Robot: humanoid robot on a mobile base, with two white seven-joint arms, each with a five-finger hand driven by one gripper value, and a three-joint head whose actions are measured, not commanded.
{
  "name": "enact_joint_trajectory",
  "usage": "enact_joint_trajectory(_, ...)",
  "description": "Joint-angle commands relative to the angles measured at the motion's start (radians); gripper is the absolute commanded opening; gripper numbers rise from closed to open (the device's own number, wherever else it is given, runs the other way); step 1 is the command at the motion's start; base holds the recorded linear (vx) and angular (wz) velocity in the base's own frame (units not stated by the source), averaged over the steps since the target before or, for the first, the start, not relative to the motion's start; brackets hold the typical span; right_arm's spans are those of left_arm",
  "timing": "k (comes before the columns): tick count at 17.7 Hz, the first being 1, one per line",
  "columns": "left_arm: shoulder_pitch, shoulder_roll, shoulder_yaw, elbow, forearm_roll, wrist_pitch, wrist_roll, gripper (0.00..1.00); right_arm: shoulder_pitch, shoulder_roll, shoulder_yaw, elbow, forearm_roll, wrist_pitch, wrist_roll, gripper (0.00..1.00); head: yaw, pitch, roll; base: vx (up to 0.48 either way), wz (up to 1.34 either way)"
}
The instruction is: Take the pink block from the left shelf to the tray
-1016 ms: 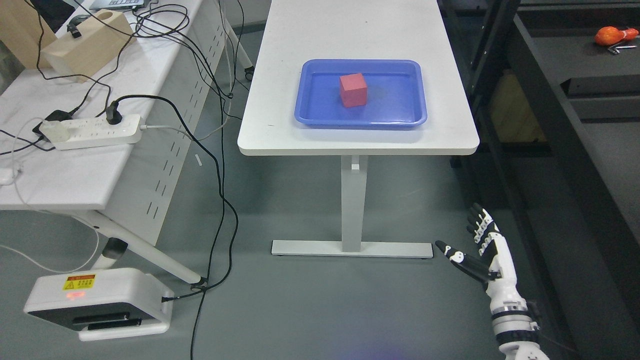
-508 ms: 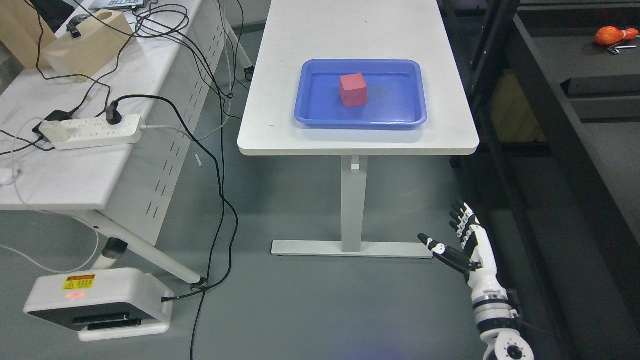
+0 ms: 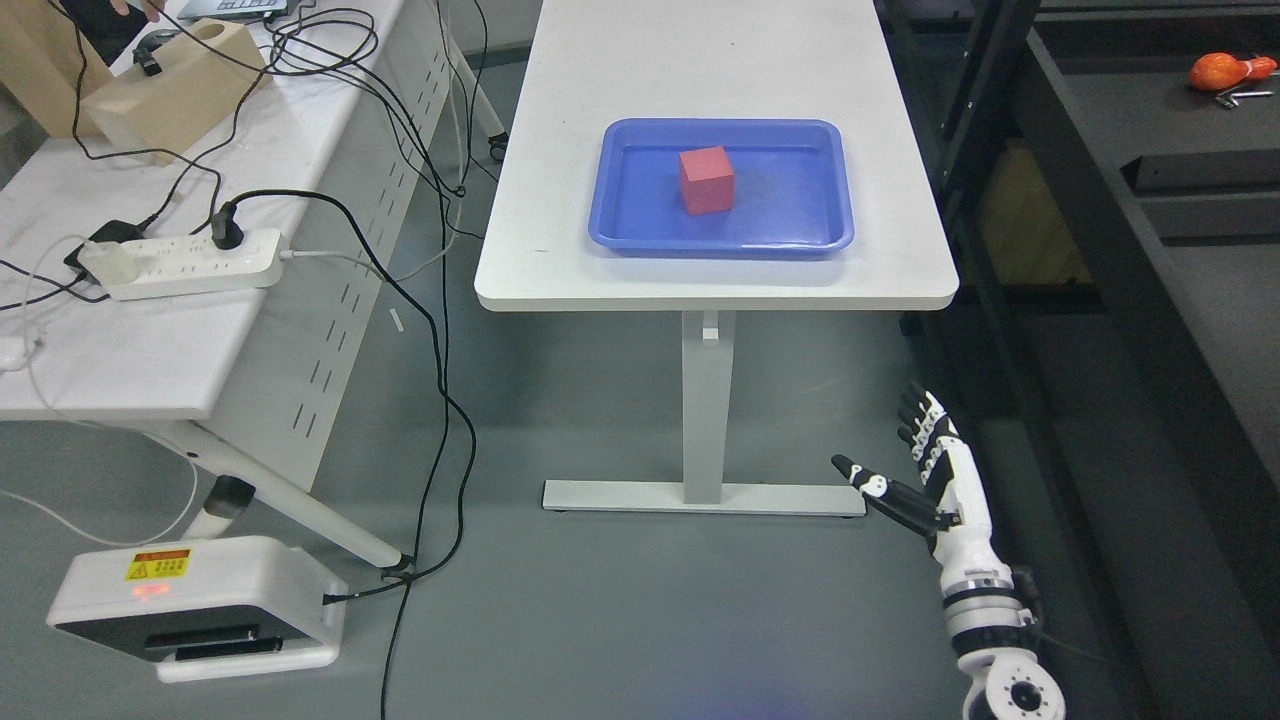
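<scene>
A reddish-pink block (image 3: 706, 180) rests upright inside the blue tray (image 3: 620, 215), a little left of the tray's middle. The tray sits near the front edge of the white table (image 3: 560, 200). My right hand (image 3: 900, 455) hangs low at the lower right, well below the tabletop and right of the table's leg. Its fingers are spread with the thumb pointing left, and it holds nothing. The left arm does not show in the head view.
A second white table (image 3: 120, 350) at the left carries a power strip (image 3: 180, 263), tangled black cables and a wooden box (image 3: 175, 90). A white device (image 3: 200, 605) stands on the floor at lower left. Dark shelving (image 3: 1130, 250) lines the right side, with an orange object (image 3: 1220, 70) on it.
My right hand has moved left and slightly up across the floor area, with the forearm turning more upright. The block and tray have not moved.
</scene>
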Motion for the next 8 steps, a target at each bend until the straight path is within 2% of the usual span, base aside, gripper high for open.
enact_joint_trajectory(1, -0.018, 0.017, -0.001, -0.017, 0.0, -0.001, 0.0, 1.0, -0.002, -0.017, -0.007, -0.034, 0.01, 0.002, 0.0, 1.0, 0.0, 0.0, 0.0, 0.0, 0.0)
enact_joint_trajectory(8, -0.018, 0.017, 0.0, -0.017, 0.0, -0.001, 0.0, 1.0, -0.02, -0.017, -0.016, -0.034, 0.011, 0.002, 0.0, 1.0, 0.0, 0.0, 0.0, 0.0, 0.0)
